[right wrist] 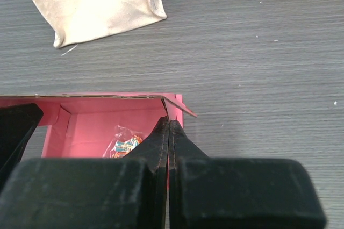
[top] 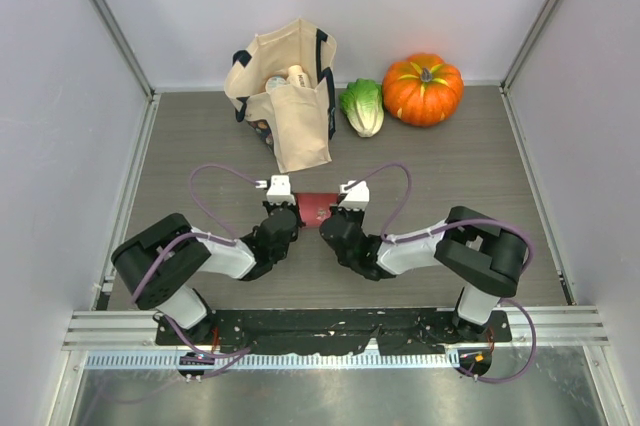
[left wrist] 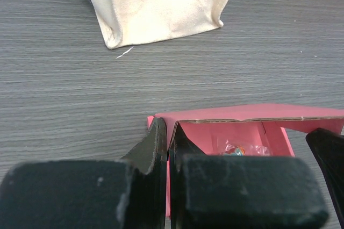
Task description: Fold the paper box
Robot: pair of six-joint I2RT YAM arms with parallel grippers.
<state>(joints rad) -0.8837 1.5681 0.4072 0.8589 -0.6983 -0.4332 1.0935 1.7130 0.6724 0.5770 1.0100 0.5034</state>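
The pink paper box (top: 316,207) stands open-topped on the table between my two grippers. My left gripper (top: 284,218) is shut on the left end of its raised lid flap; in the left wrist view (left wrist: 167,132) the jaws pinch that corner of the flap (left wrist: 236,132). My right gripper (top: 337,223) is shut on the right end of the flap, which shows in the right wrist view (right wrist: 169,127) with the box (right wrist: 102,119) to its left. A small clear packet with coloured contents (right wrist: 126,143) lies inside the box, also in the left wrist view (left wrist: 239,148).
A cream tote bag (top: 285,96) with items stands behind the box, its bottom corner near in both wrist views (left wrist: 161,3) (right wrist: 91,3). A green cabbage (top: 362,106) and an orange pumpkin (top: 423,88) lie at the back right. Grey walls surround the table.
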